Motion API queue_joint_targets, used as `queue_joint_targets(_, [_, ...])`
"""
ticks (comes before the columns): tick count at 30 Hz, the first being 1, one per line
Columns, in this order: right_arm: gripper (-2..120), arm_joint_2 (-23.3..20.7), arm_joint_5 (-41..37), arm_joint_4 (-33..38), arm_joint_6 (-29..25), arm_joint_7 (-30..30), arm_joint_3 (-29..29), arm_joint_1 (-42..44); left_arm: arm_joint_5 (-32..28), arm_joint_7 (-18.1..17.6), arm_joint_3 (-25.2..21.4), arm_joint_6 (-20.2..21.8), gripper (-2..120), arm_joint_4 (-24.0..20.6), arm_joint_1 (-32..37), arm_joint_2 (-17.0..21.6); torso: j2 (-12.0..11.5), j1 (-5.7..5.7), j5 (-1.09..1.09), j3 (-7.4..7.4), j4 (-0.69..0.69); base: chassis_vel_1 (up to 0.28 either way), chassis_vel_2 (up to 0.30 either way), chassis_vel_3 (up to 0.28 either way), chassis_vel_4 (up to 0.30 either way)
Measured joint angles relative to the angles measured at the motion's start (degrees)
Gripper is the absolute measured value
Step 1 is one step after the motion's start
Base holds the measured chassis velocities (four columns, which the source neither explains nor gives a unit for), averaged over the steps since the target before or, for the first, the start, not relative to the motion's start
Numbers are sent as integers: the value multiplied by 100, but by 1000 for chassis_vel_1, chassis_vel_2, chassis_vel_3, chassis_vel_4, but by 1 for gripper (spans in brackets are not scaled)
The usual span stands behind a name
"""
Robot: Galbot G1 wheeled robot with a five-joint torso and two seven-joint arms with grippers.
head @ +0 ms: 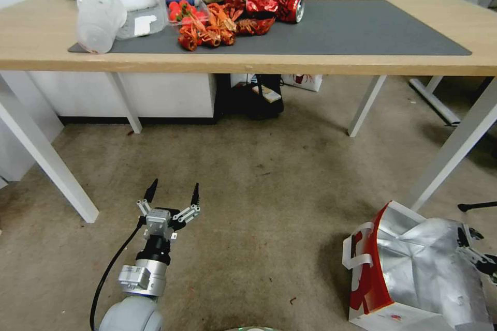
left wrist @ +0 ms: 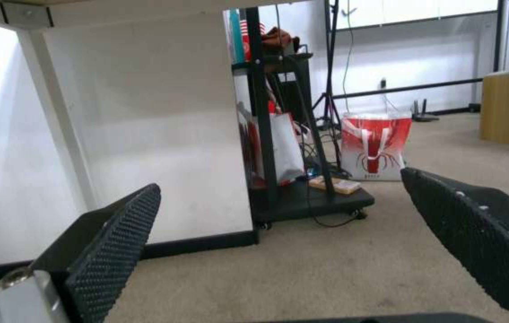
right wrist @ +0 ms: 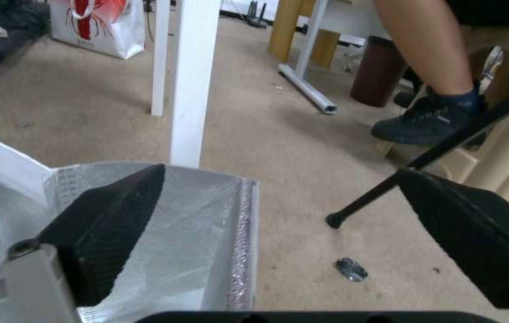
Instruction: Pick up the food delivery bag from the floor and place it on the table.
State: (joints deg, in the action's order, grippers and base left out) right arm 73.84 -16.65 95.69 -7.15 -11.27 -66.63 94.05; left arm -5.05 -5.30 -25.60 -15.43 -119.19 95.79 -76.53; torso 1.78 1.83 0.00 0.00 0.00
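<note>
Head camera: food delivery bag [head: 414, 269] sits open on the floor [head: 259, 207] beside a leg of the table [head: 362, 57], right of the idle, spread left gripper [head: 173, 195]. Right wrist: right gripper [right wrist: 278, 211], fingers apart, straddles the bag's foil rim. Reach stage, seemingly; next calls for closing on rim or strap.

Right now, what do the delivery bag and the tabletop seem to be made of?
The food delivery bag: crinkled silver foil lining, probably insulating film, inside a glossy red-and-white shell, likely coated fabric or plastic. The table: pale wood-grain top, possibly laminate, on white legs that look like painted metal.
</note>
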Motion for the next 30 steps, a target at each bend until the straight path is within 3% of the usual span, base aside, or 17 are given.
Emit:
queue_joint_targets(4, [84,-70,58,-167,29,6,77,-113,0,5,-6,-12,100,-13,10,-1,0,0,0,0,0,0,0,0,0])
queue_joint_targets(14, [80,-181,206,-561,81,9,258,-351,0,-3,-7,-18,100,-14,3,-17,0,0,0,0,0,0,0,0,0])
queue_joint_targets(22, [56,-118,320,-632,59,-39,333,-385,-1,-7,-9,-50,99,10,20,-33,0,0,-1,0,0,0,0,0,0])
queue_joint_targets(23, [47,-100,325,-635,52,-39,346,-385,-3,-8,-7,-53,99,17,18,-35,0,1,0,0,0,0,0,0,0])
queue_joint_targets(25, [45,-97,325,-635,51,-39,347,-383,-4,-8,-7,-53,99,19,14,-35,0,0,0,0,0,0,0,0,0])
queue_joint_targets(29, [24,-78,322,-616,49,-39,347,-377,-22,-10,-7,-53,99,41,-26,-25,1,0,-1,0,-1,0,0,0,0])
queue_joint_targets(30, [24,-78,322,-616,49,-39,347,-377,-22,-10,-7,-53,99,41,-26,-25,1,0,-1,0,-1,0,0,0,0])
